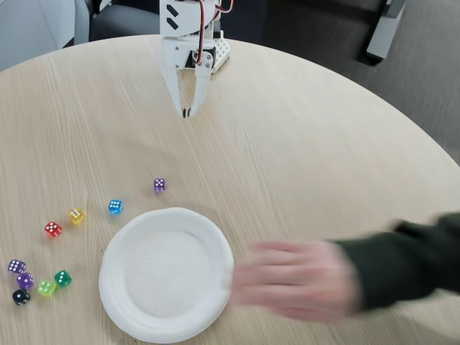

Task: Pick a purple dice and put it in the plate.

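Where pale woodgrain shows, a translucent purple dice point(159, 185) sits near the wavy-rimmed plate point(118, 244).

From my remote seat this looks like an office or meeting room. I see a round, pale wood-grain counter point(302, 144) standing on dark grey carpet point(402, 79), with what seems to be a grey furniture leg point(381, 32) at the top right. A person's blurred hand point(298, 280) in a dark sleeve point(402, 262) reaches across it.
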`<action>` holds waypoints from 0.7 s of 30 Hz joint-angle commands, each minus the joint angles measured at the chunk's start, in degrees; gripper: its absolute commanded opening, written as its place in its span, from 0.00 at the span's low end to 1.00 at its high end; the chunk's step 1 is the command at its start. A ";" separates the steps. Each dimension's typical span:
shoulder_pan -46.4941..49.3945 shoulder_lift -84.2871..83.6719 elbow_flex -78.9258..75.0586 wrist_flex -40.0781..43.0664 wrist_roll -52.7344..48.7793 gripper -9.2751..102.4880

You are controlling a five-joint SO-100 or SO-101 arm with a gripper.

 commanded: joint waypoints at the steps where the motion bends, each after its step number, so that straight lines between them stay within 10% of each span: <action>1: -0.09 0.44 -0.35 0.09 0.35 0.10; 21: -0.09 0.44 -0.35 0.09 0.35 0.10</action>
